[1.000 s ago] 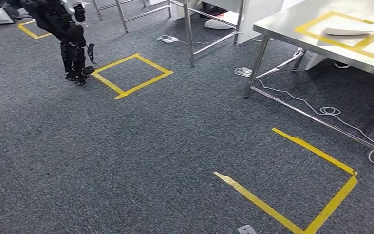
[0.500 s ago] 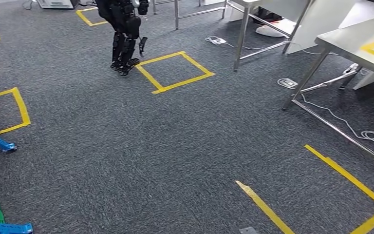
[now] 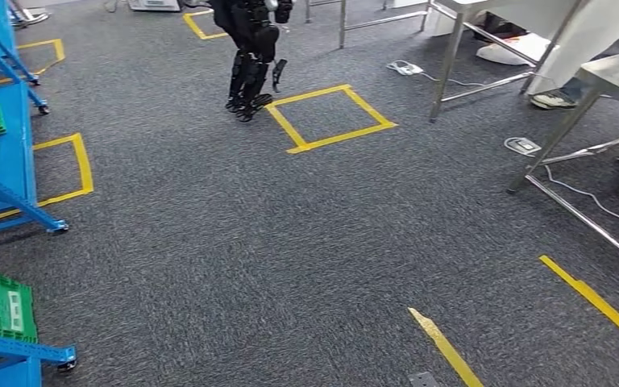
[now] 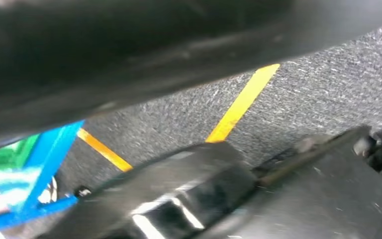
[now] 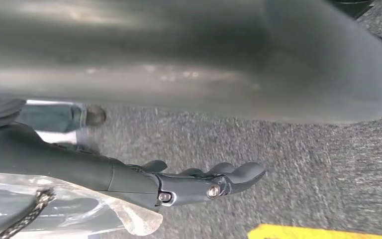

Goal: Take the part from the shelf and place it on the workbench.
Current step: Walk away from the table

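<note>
Under me is a grey carpet floor (image 3: 234, 242) with yellow tape squares (image 3: 330, 118) on it. At my left stands a blue shelf (image 3: 12, 153) with green crates (image 3: 0, 305) on its levels. At my right are the legs of metal tables (image 3: 550, 145), with white cables (image 3: 596, 205) lying on the carpet.
</note>
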Robot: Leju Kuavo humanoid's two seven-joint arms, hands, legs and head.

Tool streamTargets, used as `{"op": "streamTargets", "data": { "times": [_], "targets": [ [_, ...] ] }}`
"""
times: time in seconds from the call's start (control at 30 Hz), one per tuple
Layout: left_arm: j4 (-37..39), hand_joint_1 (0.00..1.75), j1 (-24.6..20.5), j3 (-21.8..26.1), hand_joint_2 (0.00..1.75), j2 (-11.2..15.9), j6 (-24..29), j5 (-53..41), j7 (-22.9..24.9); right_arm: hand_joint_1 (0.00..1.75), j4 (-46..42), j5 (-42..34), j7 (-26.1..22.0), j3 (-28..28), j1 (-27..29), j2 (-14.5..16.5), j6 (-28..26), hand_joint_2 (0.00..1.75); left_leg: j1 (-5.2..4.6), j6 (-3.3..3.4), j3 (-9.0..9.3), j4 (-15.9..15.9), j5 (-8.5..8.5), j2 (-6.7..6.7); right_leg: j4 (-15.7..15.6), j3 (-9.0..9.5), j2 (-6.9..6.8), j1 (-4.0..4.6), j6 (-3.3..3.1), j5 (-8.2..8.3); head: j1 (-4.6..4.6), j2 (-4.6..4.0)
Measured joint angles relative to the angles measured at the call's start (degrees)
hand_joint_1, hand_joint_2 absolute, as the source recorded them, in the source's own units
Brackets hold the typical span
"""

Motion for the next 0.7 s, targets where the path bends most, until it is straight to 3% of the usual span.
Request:
{"op": "streamTargets", "data": {
  "times": [0.03,0.07,0.1,0.17,0.2,0.23,0.3,0.37,0.43,0.5,0.53,0.57,0.6,0.67,0.7],
  "targets": [
    [0.0,0.0,-0.1,0.0,0.0,0.0,0.0,0.0,0.0,0.0,0.0,0.0,0.0,0.0,0.0,0.0,0.0,0.0,0.01,-0.09,-0.57,1.2,-0.68,0.5,0.0,0.02,-0.29,0.06,-0.08,-0.03,-0.07,0.0],
    [0.0,0.0,-0.2,-0.1,0.0,0.0,0.0,0.0,0.0,0.0,0.0,0.0,0.0,-0.1,0.1,0.0,0.0,0.0,0.09,-0.24,-2.43,5.1,-2.39,1.12,0.0,0.06,-1.17,0.21,-0.24,-0.13,-0.09,0.0],
    [0.0,0.0,-0.2,-0.2,0.0,-0.1,0.0,0.0,0.0,0.0,0.0,-0.1,0.0,-0.2,0.1,-0.1,0.0,0.0,0.12,-0.19,-2.64,5.9,-2.11,2.09,0.0,0.32,-2.75,0.45,-0.36,-0.38,-0.11,0.0],
    [0.0,0.0,-0.4,-0.8,0.0,-0.2,0.0,0.0,0.2,0.0,0.0,-0.3,0.0,-0.5,0.1,-0.2,0.0,0.0,-0.36,0.52,-0.97,3.2,-0.61,5.53,0.1,0.89,-6.09,1.05,-0.29,-1.07,-0.06,0.0],
    [0.0,0.0,-0.5,-1.2,0.0,-0.3,0.0,0.0,0.4,0.0,0.0,-0.5,0.0,-0.6,0.0,-0.2,0.1,0.0,-0.71,1.03,1.21,-1.1,1.39,6.73,0.1,1.21,-7.35,1.26,-0.09,-1.37,-0.02,0.0],
    [0.0,0.0,-0.6,-1.7,0.0,-0.4,0.0,0.0,0.6,0.0,0.0,-0.6,0.0,-0.7,-0.1,-0.2,0.1,0.0,-1.03,1.36,1.77,-2.4,1.46,7.38,0.1,1.35,-8.01,1.36,0.15,-1.52,0.0,0.0],
    [0.0,0.0,-0.7,-2.3,0.0,-0.5,-0.1,0.0,1.0,0.0,0.0,-0.8,0.0,-0.8,-0.2,-0.3,0.3,0.0,-0.95,1.8,1.66,-2.9,1.78,5.91,0.0,1.56,-8.89,1.31,0.71,-1.83,0.0,0.0],
    [0.0,0.0,-0.9,-2.9,0.0,-0.7,-0.1,0.0,1.2,0.0,0.0,-0.8,0.0,-0.8,-0.3,-0.4,0.4,0.0,-0.59,2.35,1.83,-3.5,2.19,4.52,2.0,0.7,-6.65,1.08,1.34,-3.45,0.15,0.0],
    [0.0,0.0,-1.2,-3.2,0.0,-0.9,-0.2,0.0,1.3,0.0,0.0,-0.7,-0.1,-0.8,-0.2,-0.5,0.4,0.0,-0.37,2.68,1.85,-3.7,2.41,3.12,9.0,-2.6,-3.05,0.82,1.72,-6.89,0.43,0.0],
    [0.0,0.0,-1.4,-3.4,0.0,-1.1,-0.2,0.1,1.3,0.0,0.0,-0.4,-0.1,-0.9,0.0,-0.7,0.4,0.0,-0.34,2.75,1.8,-3.7,2.44,1.53,16.6,-6.64,-1.82,0.72,1.94,-9.25,0.53,0.0],
    [0.0,0.0,-1.4,-3.4,0.0,-1.1,-0.2,0.3,1.3,0.0,0.0,-0.2,-0.2,-0.9,0.1,-0.7,0.3,0.0,-0.31,2.74,1.84,-3.7,2.43,0.74,17.8,-7.61,-1.73,0.68,1.99,-8.88,0.52,0.0],
    [0.0,0.0,-1.3,-3.4,0.0,-1.1,-0.2,0.4,1.2,0.0,0.0,0.0,-0.3,-0.9,0.1,-0.7,0.3,0.0,-0.26,2.69,1.93,-3.6,2.4,-0.1,16.3,-7.34,-1.6,0.61,2.04,-7.21,0.51,0.0],
    [0.0,0.0,-1.2,-3.4,0.0,-1.1,-0.2,0.6,1.1,0.0,0.0,0.1,-0.3,-0.9,0.1,-0.7,0.2,0.0,-0.17,2.57,2.04,-3.5,2.34,-0.93,12.7,-5.98,-1.2,0.46,2.07,-4.74,0.5,0.0],
    [0.0,0.0,-1.2,-3.4,0.0,-1.1,-0.2,0.7,1.0,0.0,0.0,0.3,-0.3,-0.8,0.0,-0.7,0.1,0.0,-0.07,2.08,2.03,-3.2,2.17,-2.48,4.4,-2.41,1.53,-0.08,2.24,-1.06,0.51,0.0],
    [0.0,0.0,-1.3,-3.4,0.0,-1.1,-0.2,0.7,1.0,0.0,0.0,0.3,-0.4,-0.8,0.0,-0.7,0.0,0.0,-0.07,1.73,1.82,-3.0,2.17,-3.15,2.0,-1.23,2.74,-0.28,2.22,-0.42,0.5,0.0]
  ]
}}
